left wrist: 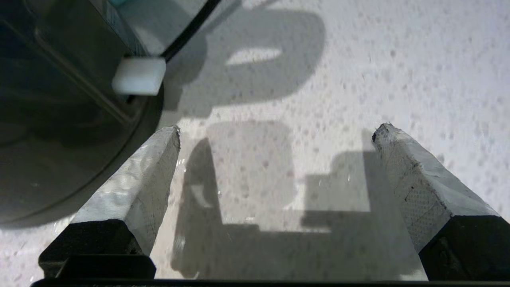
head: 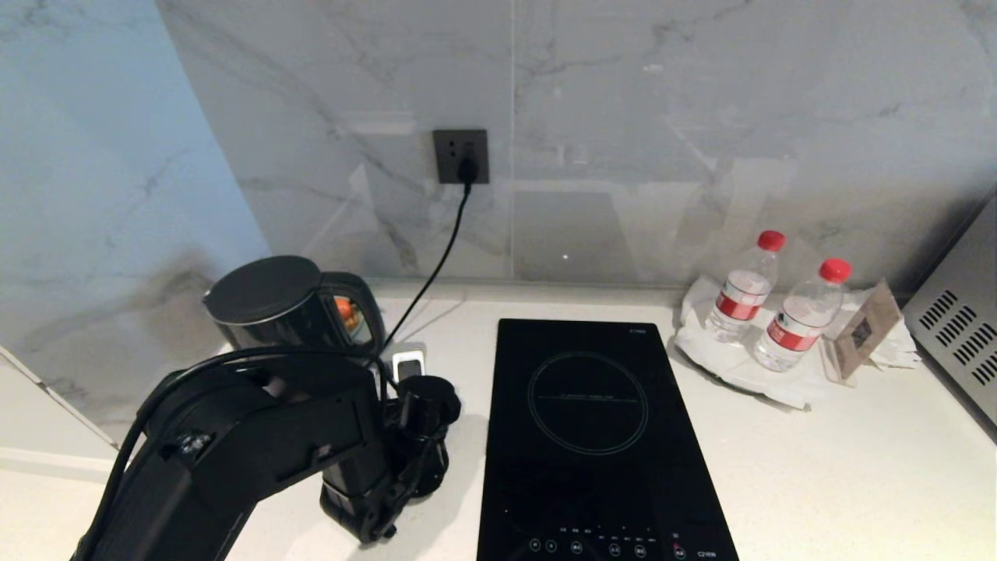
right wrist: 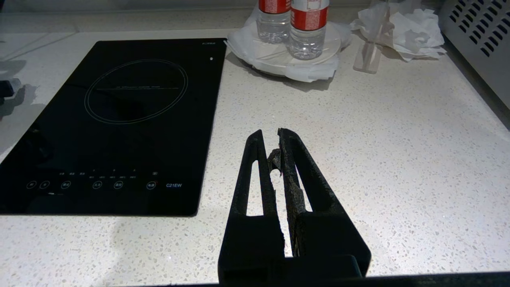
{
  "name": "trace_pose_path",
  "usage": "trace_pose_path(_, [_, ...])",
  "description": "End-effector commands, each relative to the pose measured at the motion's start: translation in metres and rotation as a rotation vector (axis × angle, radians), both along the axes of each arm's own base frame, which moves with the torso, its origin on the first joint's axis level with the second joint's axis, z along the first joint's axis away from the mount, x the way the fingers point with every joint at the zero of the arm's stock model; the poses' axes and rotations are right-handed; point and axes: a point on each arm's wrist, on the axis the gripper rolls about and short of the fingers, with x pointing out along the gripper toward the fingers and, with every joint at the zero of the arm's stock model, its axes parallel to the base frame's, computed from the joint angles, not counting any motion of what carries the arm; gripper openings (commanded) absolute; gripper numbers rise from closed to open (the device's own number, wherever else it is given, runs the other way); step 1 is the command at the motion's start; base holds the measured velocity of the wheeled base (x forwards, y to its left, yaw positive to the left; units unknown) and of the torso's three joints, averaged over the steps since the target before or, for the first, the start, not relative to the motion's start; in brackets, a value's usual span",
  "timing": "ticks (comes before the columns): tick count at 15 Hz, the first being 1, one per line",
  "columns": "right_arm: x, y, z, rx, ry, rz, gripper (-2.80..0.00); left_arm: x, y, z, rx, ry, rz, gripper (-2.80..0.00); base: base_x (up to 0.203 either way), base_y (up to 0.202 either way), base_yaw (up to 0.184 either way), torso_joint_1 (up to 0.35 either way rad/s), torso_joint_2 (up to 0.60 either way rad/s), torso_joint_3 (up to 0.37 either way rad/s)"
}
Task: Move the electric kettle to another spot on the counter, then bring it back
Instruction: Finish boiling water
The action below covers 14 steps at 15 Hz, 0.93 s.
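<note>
Kettle [head: 290, 306] stands on counter [head: 818, 467] at back left, near wall socket [head: 460, 156], left of hob [head: 600, 436]; cord [head: 436, 257] runs from socket toward it, so I judge this its home spot.

Left gripper [left wrist: 275, 131] low beside kettle base, fingers [left wrist: 151, 171] spread wide, empty; I read it as lining up for grab.

Right gripper [right wrist: 271, 139] pressed together, parked over counter beside hob.

Hob front reads "C21EW". Two bottles [head: 779, 312] carry red labels, text unreadable.

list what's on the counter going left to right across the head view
electric kettle → left gripper → induction hob → two water bottles → small card stand → steel appliance
</note>
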Motion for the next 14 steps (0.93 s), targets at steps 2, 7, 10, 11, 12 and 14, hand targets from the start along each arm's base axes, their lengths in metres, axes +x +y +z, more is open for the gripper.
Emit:
trace_pose_path(2, [0.0,0.0,0.0,0.0,0.001,0.0,-2.8,-0.015,-0.004,0.002,-0.004,-0.002,-0.027,0.0,0.0,0.0,0.0,0.0,0.0,0.0])
trace_pose_path(7, [0.0,0.0,0.0,0.0,0.001,0.0,-2.8,-0.048,-0.005,0.054,-0.073,-0.113,-0.07,0.0,0.0,0.0,0.0,0.0,0.0,0.0])
trace_pose_path(10, [0.0,0.0,0.0,0.0,0.001,0.0,-2.8,-0.044,0.008,0.074,-0.095,-0.158,-0.035,0.0,0.0,0.0,0.0,0.0,0.0,0.0])
trace_pose_path(11, [0.0,0.0,0.0,0.0,0.001,0.0,-2.8,-0.04,0.009,0.076,-0.081,-0.164,-0.029,0.0,0.0,0.0,0.0,0.0,0.0,0.0])
trace_pose_path(12, [0.0,0.0,0.0,0.0,0.001,0.0,-2.8,-0.035,0.011,0.08,-0.083,-0.179,-0.018,0.0,0.0,0.0,0.0,0.0,0.0,0.0])
trace_pose_path(14, [0.0,0.0,0.0,0.0,0.001,0.0,-2.8,-0.027,0.017,0.089,-0.076,-0.204,0.001,0.0,0.0,0.0,0.0,0.0,0.0,0.0])
